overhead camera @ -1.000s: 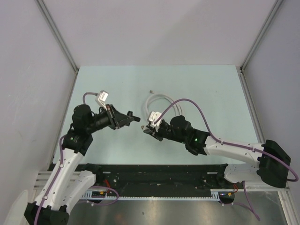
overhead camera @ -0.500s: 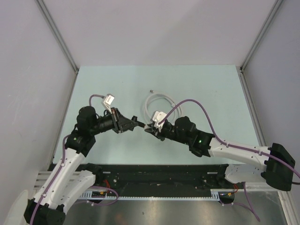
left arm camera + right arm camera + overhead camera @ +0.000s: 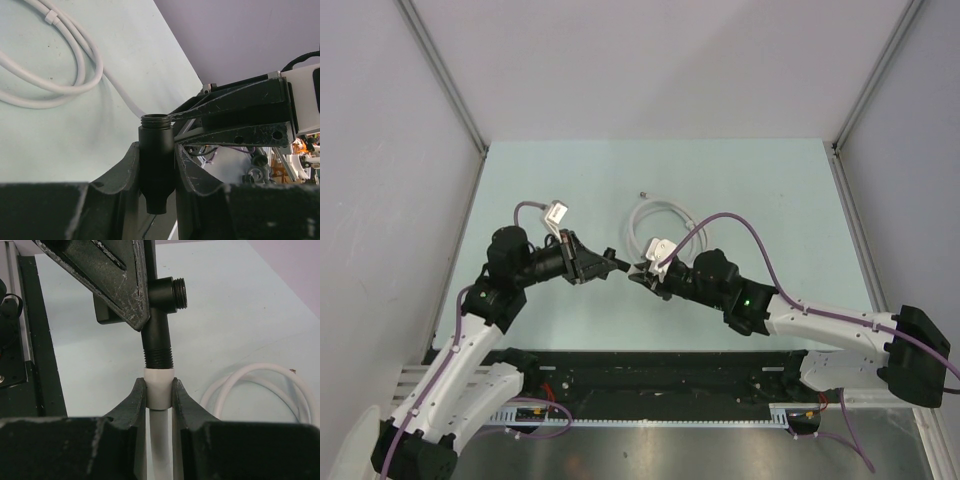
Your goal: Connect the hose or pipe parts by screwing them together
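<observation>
My left gripper (image 3: 156,149) is shut on a black pipe fitting (image 3: 156,165) with threaded ends. My right gripper (image 3: 159,383) is shut on the white collar (image 3: 159,390) at one end of the white hose. In the right wrist view one threaded end of the black fitting (image 3: 157,347) sits against the top of that collar, in line with it. From above, the left gripper (image 3: 607,262) and the right gripper (image 3: 638,272) meet tip to tip at mid-table. The rest of the hose (image 3: 665,214) lies in loose loops behind them, its free end (image 3: 642,194) on the table.
The pale green table (image 3: 770,180) is closed in by grey walls on three sides. A black rail (image 3: 650,366) runs along the near edge by the arm bases. Purple cables (image 3: 740,232) arch over both wrists.
The left arm has swung right and carried the black fitting up to the hose end. The right gripper shifted a little. The gap between the two grippers has closed.
</observation>
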Controlling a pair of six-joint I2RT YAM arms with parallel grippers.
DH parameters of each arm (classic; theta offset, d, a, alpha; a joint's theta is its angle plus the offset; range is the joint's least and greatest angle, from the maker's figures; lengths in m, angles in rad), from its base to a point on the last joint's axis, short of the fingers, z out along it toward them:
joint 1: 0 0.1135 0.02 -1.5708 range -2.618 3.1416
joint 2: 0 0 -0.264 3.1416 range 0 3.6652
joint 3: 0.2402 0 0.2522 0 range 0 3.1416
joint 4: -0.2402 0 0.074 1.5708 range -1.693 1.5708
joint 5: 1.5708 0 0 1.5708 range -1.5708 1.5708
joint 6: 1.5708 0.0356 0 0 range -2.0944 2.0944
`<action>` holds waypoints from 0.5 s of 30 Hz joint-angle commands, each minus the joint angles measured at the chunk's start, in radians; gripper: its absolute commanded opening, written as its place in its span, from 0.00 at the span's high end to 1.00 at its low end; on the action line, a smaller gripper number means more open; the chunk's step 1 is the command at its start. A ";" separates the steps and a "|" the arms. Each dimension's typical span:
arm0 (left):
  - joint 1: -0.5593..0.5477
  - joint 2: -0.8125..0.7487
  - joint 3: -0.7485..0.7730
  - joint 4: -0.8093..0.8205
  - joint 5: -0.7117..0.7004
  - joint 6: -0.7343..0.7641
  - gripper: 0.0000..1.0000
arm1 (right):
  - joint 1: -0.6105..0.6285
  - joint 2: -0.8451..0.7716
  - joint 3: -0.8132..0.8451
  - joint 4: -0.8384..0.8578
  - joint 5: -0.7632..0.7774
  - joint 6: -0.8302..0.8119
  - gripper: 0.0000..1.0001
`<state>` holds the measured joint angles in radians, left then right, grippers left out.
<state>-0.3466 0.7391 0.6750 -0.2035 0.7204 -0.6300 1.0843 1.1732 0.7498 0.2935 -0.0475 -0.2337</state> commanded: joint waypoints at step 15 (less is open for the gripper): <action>-0.011 0.051 0.000 0.032 0.171 0.003 1.00 | 0.017 -0.086 -0.010 0.139 -0.045 -0.240 1.00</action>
<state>-0.3466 0.7795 0.6739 -0.1799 0.8078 -0.6281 1.0901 1.1263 0.7162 0.2852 -0.0788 -0.4007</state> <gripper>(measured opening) 0.291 0.198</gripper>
